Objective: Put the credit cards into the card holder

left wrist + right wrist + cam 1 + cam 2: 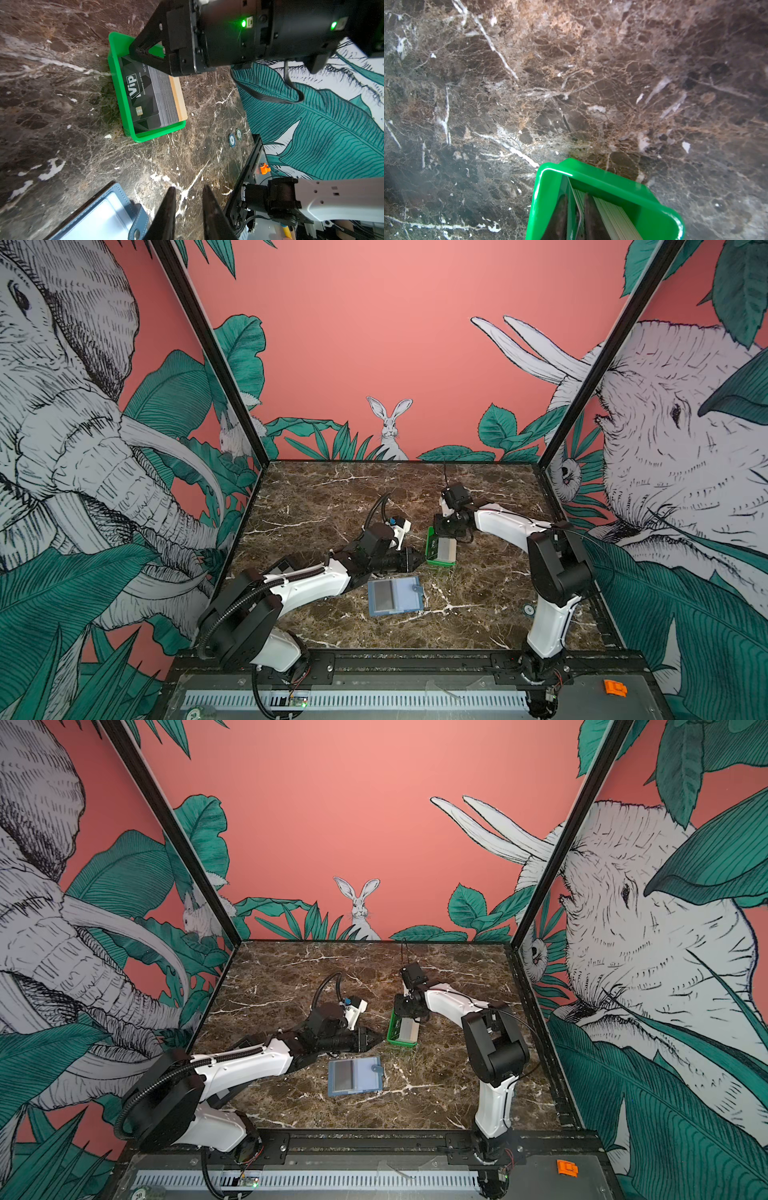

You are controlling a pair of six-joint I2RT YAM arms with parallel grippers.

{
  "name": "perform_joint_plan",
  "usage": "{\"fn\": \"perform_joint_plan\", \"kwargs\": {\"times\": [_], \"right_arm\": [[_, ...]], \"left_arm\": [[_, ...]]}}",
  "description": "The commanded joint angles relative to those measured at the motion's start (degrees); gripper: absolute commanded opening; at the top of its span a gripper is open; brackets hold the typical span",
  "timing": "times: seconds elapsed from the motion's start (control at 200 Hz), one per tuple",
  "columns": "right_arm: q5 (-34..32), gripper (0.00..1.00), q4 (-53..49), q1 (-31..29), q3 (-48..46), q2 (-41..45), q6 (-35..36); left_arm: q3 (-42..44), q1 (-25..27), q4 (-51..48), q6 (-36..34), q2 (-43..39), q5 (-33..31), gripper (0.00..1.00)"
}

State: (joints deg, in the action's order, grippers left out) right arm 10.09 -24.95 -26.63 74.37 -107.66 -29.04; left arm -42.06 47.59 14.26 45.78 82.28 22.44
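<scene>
Black, grey and beige plastic credit cards (145, 93) stand on edge in a green plastic tray (114, 72), so the right hand (576, 199), jaws a slit apart, can straddle the front one; the slate-blue folding card holder (395, 597) lies open at the tray's seven o'clock, by the parted, empty left hand (189, 188).

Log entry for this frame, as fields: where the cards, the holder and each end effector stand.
credit cards: stack on edge in green tray, black VIP card in front
card holder: open flat on marble table, apart from the tray
right end effector: inside the tray, jaws narrowly apart astride the front of the stack
left end effector: open, empty, beside the tray
</scene>
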Motion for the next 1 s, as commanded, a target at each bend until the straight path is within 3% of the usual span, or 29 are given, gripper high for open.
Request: {"fn": "perform_joint_plan", "kwargs": {"times": [0.0,0.53,0.995], "right_arm": [[-0.42,0.16,-0.18,-0.39,2.4,-0.3,1.14],[0.15,0.16,-1.15,-2.11,3.94,-0.99,2.21],[-1.64,0.16,-2.21,-3.4,1.82,-0.1,-1.76]], "left_arm": [[0.58,0.51,1.82,0.64,-0.1,-0.11,0.25],[0.67,0.79,2.9,1.26,0.69,0.15,0.25],[0.92,0.83,3.22,1.55,0.34,0.07,0.25]]}}
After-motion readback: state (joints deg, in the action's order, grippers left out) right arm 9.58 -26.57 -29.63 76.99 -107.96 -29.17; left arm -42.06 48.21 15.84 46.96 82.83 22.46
